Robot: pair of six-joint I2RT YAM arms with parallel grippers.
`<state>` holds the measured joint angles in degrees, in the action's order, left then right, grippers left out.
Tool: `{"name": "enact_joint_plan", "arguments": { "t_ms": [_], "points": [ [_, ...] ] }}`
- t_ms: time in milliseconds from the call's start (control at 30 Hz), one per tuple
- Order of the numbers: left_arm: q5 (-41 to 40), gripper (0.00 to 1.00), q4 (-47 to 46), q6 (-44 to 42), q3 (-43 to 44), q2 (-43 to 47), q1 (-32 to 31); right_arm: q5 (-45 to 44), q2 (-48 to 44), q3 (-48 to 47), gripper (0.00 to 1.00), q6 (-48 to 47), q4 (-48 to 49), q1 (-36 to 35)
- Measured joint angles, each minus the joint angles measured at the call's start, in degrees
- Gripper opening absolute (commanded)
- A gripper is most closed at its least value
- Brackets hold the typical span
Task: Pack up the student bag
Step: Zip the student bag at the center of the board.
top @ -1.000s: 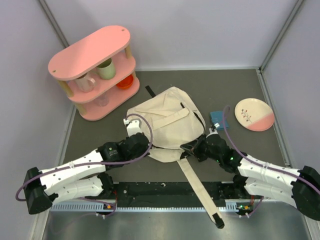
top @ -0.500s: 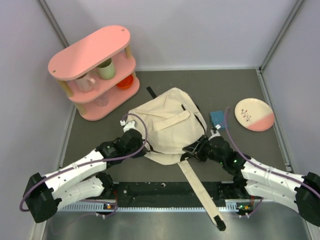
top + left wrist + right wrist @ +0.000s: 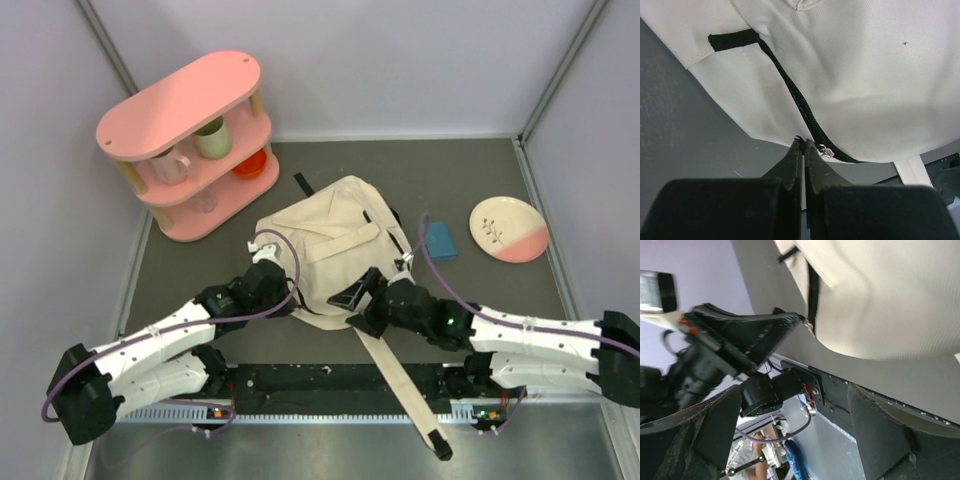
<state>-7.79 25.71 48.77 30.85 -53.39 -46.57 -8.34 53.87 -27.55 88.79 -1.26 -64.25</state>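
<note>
student bag (image 3: 335,240), near edge partly hidden under right arm (image 3: 430,318)

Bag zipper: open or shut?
Shut where visible: the zipper lies meshed up to the slider beside the left gripper; beyond, cannot tell.

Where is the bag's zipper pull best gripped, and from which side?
Pinch the small metal pull at the near end of the zipper, coming from the near edge of the bag. It seems to dangle off the fabric there, right beside the shut left gripper, so narrow tips could close across it.
</note>
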Motion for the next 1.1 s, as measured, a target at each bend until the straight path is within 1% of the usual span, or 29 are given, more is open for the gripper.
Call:
{"name": "enact_joint_plan", "arguments": {
  "t_ms": [33,133,233,267,333,367,433,467,533,567,600,667,700,733,767,900,933,1000,1100],
  "points": [
    [0.07,0.00,-0.31,-0.13,0.00,-0.04,0.00,-1.40,2.25,-0.09,0.83,1.73,1.01,-1.70],
    [0.39,0.00,-1.42,-0.59,-0.02,-0.31,0.00,-4.52,8.68,-1.25,0.74,6.58,1.77,-5.27],
    [0.61,0.00,-2.49,-0.98,-0.07,-0.37,0.00,-8.15,13.90,-2.08,0.73,12.31,3.89,-7.61],
    [0.72,0.00,-2.75,-1.05,-0.13,-0.37,0.00,-9.11,15.41,-2.38,0.65,13.84,4.63,-8.13],
    [0.76,0.00,-3.10,-1.25,-0.44,-0.35,0.00,-11.47,18.40,-3.39,0.61,16.96,5.53,-8.96],
    [0.76,0.00,-3.34,-1.40,-0.70,-0.31,0.00,-12.63,19.80,-4.04,0.56,18.58,5.90,-9.31],
    [0.83,0.00,-3.58,-1.62,-1.46,0.15,0.02,-14.62,22.29,-5.11,0.52,20.83,6.56,-9.92],
    [0.87,0.00,-3.65,-1.73,-1.99,0.63,0.00,-15.37,23.96,-5.53,0.45,21.88,7.69,-10.14],
    [0.92,0.00,-3.72,-1.90,-2.97,1.64,0.00,-16.65,26.49,-6.03,0.39,22.86,9.05,-10.32],
    [0.90,0.00,-3.74,-1.99,-3.39,2.12,0.02,-17.59,27.93,-6.62,0.33,23.56,8.76,-10.38],
    [0.90,0.00,-3.74,-2.01,-3.69,2.43,0.00,-18.03,28.83,-7.06,0.30,23.80,8.55,-10.40],
    [0.85,0.00,-3.74,-2.03,-4.26,3.08,0.00,-18.97,30.42,-7.96,0.23,24.41,7.98,-10.56],
    [0.81,0.00,-3.74,-2.03,-4.39,3.28,0.00,-19.17,30.64,-8.13,0.16,24.44,7.72,-10.62],
    [0.70,0.00,-3.74,-2.05,-4.52,3.43,0.00,-19.39,30.71,-8.15,0.05,24.68,7.61,-10.64],
    [0.68,0.00,-3.76,-2.03,-4.59,3.54,0.02,-19.67,30.71,-8.13,0.04,24.76,7.41,-10.67],
    [0.63,0.00,-3.91,-2.03,-4.72,3.85,0.02,-20.76,30.71,-8.09,0.05,25.38,7.19,-10.73],
    [0.63,0.00,-3.96,-2.05,-4.72,3.89,0.00,-20.94,30.71,-8.07,0.11,25.40,7.19,-10.75],
    [0.66,0.00,-4.13,-2.08,-4.74,3.89,0.00,-21.14,30.69,-7.80,0.33,25.46,7.37,-10.75],
    [0.76,0.00,-4.46,-2.27,-4.74,3.89,0.00,-21.53,30.69,-7.34,0.31,25.79,7.26,-10.75]
  ]
}}
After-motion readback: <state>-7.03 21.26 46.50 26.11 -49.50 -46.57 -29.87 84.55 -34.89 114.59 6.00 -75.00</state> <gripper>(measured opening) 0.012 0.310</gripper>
